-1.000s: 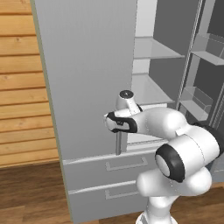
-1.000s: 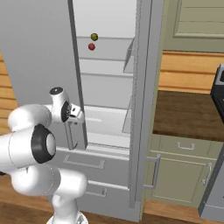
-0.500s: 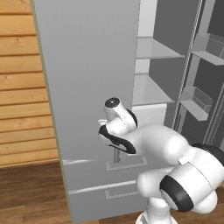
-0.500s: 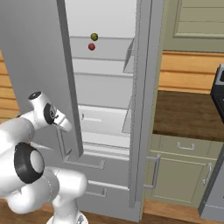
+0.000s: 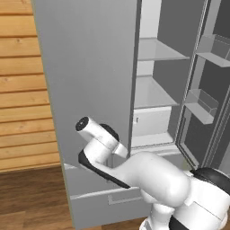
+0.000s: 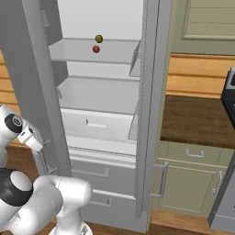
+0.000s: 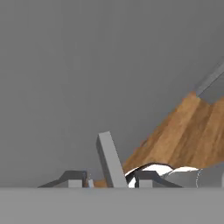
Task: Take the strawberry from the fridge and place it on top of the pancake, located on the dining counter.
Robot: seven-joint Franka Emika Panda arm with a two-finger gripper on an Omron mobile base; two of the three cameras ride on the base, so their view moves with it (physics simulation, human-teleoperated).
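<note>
The strawberry (image 6: 96,49) is a tiny red fruit on the upper shelf inside the fridge (image 6: 98,96), just below a small olive-green fruit (image 6: 98,39). The fridge's left door (image 5: 90,90) stands swung open. My gripper (image 6: 40,146) is low at that door's outer face, far below and left of the strawberry. In the hand view the gripper (image 7: 109,178) is open around the door's slim bar handle (image 7: 109,153), which runs up between the two fingertips. From the left base view the gripper (image 5: 122,151) sits at the door's edge. The pancake and dining counter are out of view.
The right fridge door (image 5: 202,90) is open too, with bins on its inside. Two lower drawers (image 6: 98,176) sit under the compartment. A brown wall counter (image 6: 197,119) on green cabinets (image 6: 193,183) stands to the right. Wooden floor (image 5: 31,197) lies to the left.
The gripper hooked the handle, then the arm swung left and down, and the left door has opened wider.
</note>
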